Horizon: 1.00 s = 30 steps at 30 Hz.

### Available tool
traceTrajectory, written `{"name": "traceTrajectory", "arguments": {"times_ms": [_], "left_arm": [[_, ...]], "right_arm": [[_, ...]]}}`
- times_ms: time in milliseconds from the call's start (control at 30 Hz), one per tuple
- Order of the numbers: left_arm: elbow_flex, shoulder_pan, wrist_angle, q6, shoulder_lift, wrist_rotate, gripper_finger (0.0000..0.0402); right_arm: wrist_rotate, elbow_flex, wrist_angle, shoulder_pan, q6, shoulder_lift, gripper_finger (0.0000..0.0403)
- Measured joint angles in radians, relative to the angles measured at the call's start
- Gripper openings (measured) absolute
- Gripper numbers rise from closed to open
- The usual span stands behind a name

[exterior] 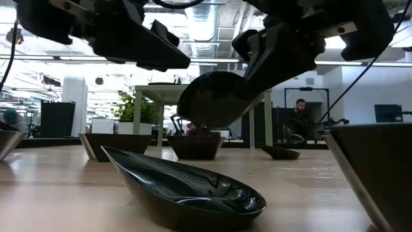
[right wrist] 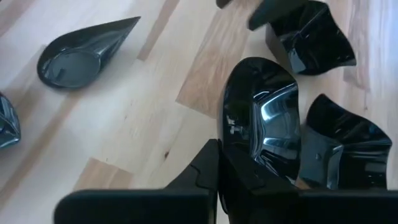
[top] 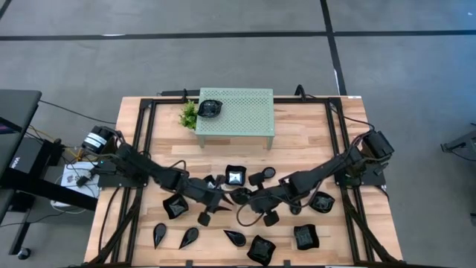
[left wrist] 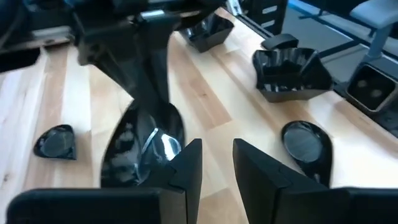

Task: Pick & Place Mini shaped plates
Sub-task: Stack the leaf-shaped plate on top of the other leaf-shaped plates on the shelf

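The mini shaped plates [top: 262,249] lie scattered over the near half of the wooden table [top: 312,141], and one of them, a roundish dish [exterior: 211,100], we see pinched by its rim in the right gripper [top: 244,198] and held clear of the tabletop near the table's middle. In the right wrist view the fingers [right wrist: 205,171] are clamped on that dish's edge [right wrist: 264,121], with a teardrop plate [right wrist: 78,56] lying on the wood near it and wavy-edged square ones [right wrist: 314,34] just beside it.

The left gripper [top: 221,199] sits close by, just to the left of the right one, its fingers [left wrist: 189,168] parted with nothing between them (bare wood shows in the gap). A teardrop plate [left wrist: 308,143] and a square plate [left wrist: 292,71] lie near it on the table.

One more black dish [top: 210,109] rests on the left end of the mint-green perforated stand [top: 245,112] at the far side of the table, beside a small green plant [top: 190,115]. In the low view a leaf-shaped plate [exterior: 187,190] lies nearest the camera, and a person [exterior: 299,119] is visible in the room behind.
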Motion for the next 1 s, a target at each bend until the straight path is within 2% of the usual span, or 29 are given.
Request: {"name": "traceTrajectory", "arguments": {"times_ms": [167,400,533,800,900,1000], "left_arm": [[0.0,0.025,0.002,-0.013,-0.002,0.001,0.0092],[0.0,0.033,-0.033,-0.087,-0.001,0.005,0.0092],[0.0,0.033,-0.036,-0.09,0.0,0.046,0.0092],[0.0,0.033,-0.036,-0.09,0.0,0.05,0.0091],[-0.001,0.033,-0.036,-0.086,0.0,0.05,0.0078],[-0.001,0.032,-0.036,-0.069,0.0,0.053,0.0048]], "right_arm": [[-0.038,0.001,-0.002,0.0,-0.008,0.0,0.0008],[-0.038,0.001,0.012,0.011,-0.008,0.0,0.0002],[-0.038,0.001,0.054,0.01,-0.008,0.0,0.0005],[-0.037,0.002,0.093,0.009,-0.008,-0.001,0.0002],[-0.034,0.002,0.104,0.009,-0.036,-0.001,0.0006],[-0.03,0.002,0.122,0.009,-0.085,-0.001,0.0013]]}}
